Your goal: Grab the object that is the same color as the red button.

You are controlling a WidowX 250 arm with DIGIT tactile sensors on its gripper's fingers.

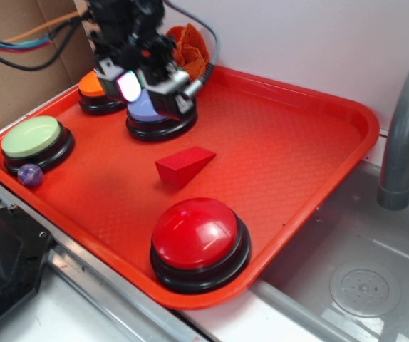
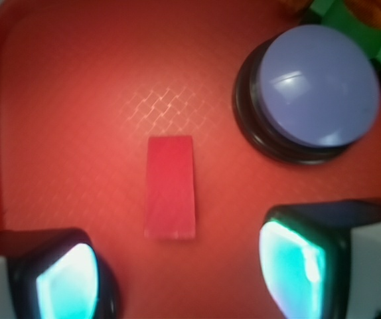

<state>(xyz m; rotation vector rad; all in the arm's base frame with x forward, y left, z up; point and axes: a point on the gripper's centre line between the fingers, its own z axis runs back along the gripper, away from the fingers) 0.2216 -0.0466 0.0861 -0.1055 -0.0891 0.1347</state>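
On the left of the red plastic tray point(image 1: 297, 149) sit a pale green dome button point(image 1: 32, 137) with a small purple ball point(image 1: 30, 174) touching its base, and behind it an orange-topped button point(image 1: 90, 87). These look set out as colour distractors around the middle. Next comes a lavender dome button point(image 2: 316, 90) with a green block point(image 2: 340, 20) behind it. The gripper point(image 1: 139, 84) hovers above this lavender button, moving, probably on its way toward the target. The small matte red wedge-shaped block point(image 1: 184, 165) lies free near the tray's centre, between the lavender button and the large glossy red dome button point(image 1: 199, 235) at the front edge. In the wrist view the fingers point(image 2: 64, 279) stand wide apart, holding and touching nothing, with the wedge between and ahead of them.
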